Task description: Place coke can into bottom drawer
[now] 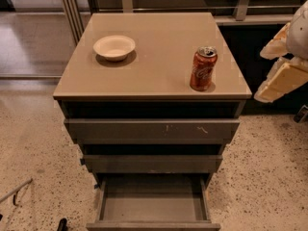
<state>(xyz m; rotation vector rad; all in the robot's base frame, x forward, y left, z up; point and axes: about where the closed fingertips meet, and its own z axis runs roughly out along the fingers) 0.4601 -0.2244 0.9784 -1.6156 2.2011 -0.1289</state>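
The coke can [203, 68], red-orange with a silver top, stands upright on the cabinet top [159, 57] near its front right corner. The bottom drawer [153, 207] is pulled open below, and its flat grey floor is bare. The middle drawer front [151, 163] and the scratched top drawer front [151, 129] sit above it. White and cream parts of my arm [287, 57] show at the right edge, to the right of the can and apart from it. My gripper is in view.
A shallow white bowl [114, 47] sits on the cabinet top at the back left. A speckled floor surrounds the cabinet. A thin metal bar [15, 190] and a small dark object [62, 224] lie on the floor at the lower left.
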